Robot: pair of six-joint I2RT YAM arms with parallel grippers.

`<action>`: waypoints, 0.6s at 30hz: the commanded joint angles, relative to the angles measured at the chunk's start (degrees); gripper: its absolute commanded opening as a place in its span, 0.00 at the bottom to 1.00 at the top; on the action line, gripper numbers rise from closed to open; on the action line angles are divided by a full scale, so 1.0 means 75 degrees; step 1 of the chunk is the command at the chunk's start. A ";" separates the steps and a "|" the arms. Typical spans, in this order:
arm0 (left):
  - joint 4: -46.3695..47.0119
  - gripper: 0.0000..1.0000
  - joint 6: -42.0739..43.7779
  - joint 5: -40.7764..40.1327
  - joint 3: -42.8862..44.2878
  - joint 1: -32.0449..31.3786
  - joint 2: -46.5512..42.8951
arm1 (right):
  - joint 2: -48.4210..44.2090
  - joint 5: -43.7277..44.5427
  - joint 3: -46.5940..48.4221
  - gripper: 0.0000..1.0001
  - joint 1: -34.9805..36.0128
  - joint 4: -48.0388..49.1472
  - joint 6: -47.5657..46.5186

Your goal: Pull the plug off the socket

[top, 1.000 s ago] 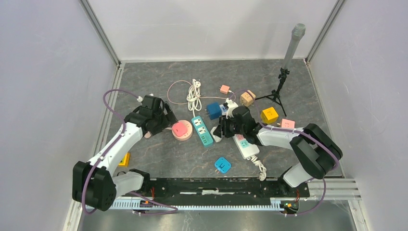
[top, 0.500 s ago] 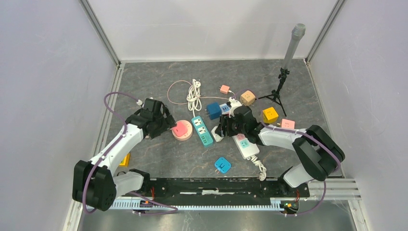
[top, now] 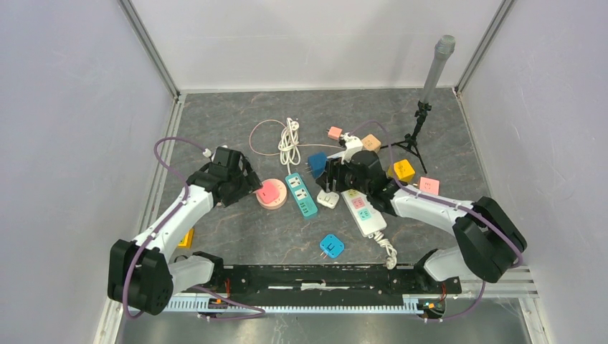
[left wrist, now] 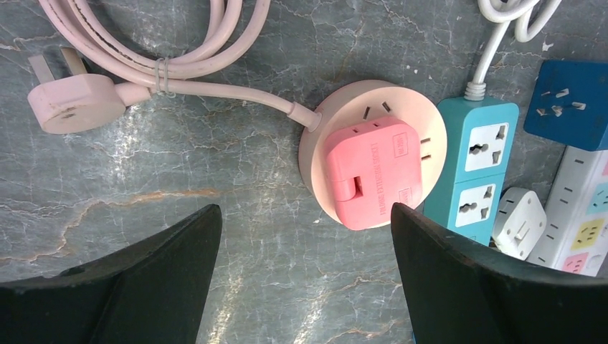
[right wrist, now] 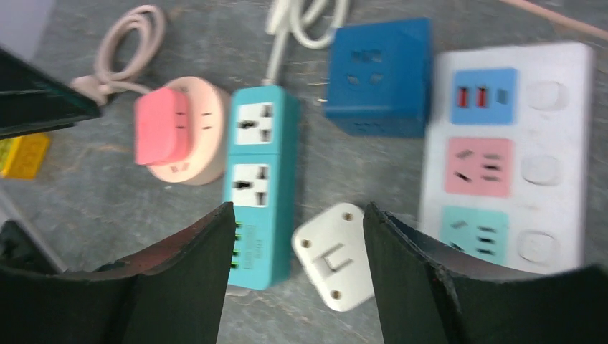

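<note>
A white plug (right wrist: pixel 335 265) lies loose on the grey floor between the teal strip (right wrist: pixel 258 179) and the white power strip (right wrist: pixel 502 165), apart from both. My right gripper (right wrist: pixel 297 208) hovers over it, open, with nothing between the fingers. In the top view the white plug (top: pixel 328 198) sits just below the right gripper (top: pixel 331 179). A pink-red plug (left wrist: pixel 373 172) sits plugged into the round pink socket (left wrist: pixel 351 107). Just short of it, my left gripper (left wrist: pixel 305 208) stands wide open over bare floor.
A blue cube adapter (top: pixel 317 163), tan cube (top: pixel 371 142), yellow cube (top: pixel 403 170) and pink cube (top: pixel 429 185) crowd the middle right. A small tripod (top: pixel 412 140) stands at the back right. A light blue adapter (top: pixel 331 246) lies near the front.
My right gripper opened and let go of the white plug, which now lies on the floor. The right arm drew back toward the far side. The left arm barely moved.
</note>
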 commanded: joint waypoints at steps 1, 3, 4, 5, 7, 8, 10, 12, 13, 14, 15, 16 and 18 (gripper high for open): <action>0.0129 0.90 -0.0060 -0.0204 -0.0112 0.0036 -0.0012 | 0.0217 -0.1145 0.0154 0.71 0.0489 0.1269 -0.0095; 0.0213 0.84 -0.0124 -0.0166 -0.0191 0.0043 0.0008 | 0.0629 -0.1372 0.0351 0.71 0.0843 0.1661 0.0192; 0.0239 0.80 -0.0155 -0.0144 -0.0224 0.0039 0.0011 | 0.0816 -0.1435 0.0462 0.70 0.0977 0.1797 0.0347; 0.0305 0.73 -0.0175 -0.0092 -0.0272 0.0036 -0.0008 | 0.1050 -0.1476 0.0618 0.68 0.1111 0.1955 0.0538; 0.0516 0.64 -0.0238 0.0027 -0.0442 0.0038 -0.0051 | 0.1479 -0.1553 0.0874 0.64 0.1302 0.2311 0.0829; 0.0617 0.59 -0.0245 0.0116 -0.0516 0.0038 -0.0053 | 0.1721 -0.1549 0.0980 0.61 0.1377 0.2535 0.0989; 0.0784 0.53 -0.0262 0.0150 -0.0653 0.0037 -0.0004 | 0.2146 -0.1508 0.1226 0.56 0.1470 0.2857 0.1218; 0.0817 0.48 -0.0263 0.0073 -0.0730 0.0040 0.0113 | 0.2510 -0.1384 0.1516 0.51 0.1507 0.2982 0.1323; 0.0882 0.46 -0.0254 0.0021 -0.0789 0.0036 0.0193 | 0.2634 -0.1239 0.1638 0.49 0.1540 0.2953 0.1299; 0.0967 0.44 -0.0251 -0.0035 -0.0843 0.0037 0.0245 | 0.2777 -0.1085 0.1799 0.48 0.1567 0.2851 0.1257; 0.1038 0.43 -0.0251 -0.0058 -0.0918 0.0036 0.0273 | 0.2907 -0.0967 0.1931 0.48 0.1583 0.2706 0.1194; 0.1168 0.42 -0.0262 -0.0048 -0.0996 0.0046 0.0297 | 0.3001 -0.0894 0.2090 0.47 0.1602 0.2595 0.1129; 0.1407 0.40 -0.0334 0.0008 -0.1124 0.0038 0.0305 | 0.3229 -0.0779 0.2333 0.47 0.1626 0.2408 0.1023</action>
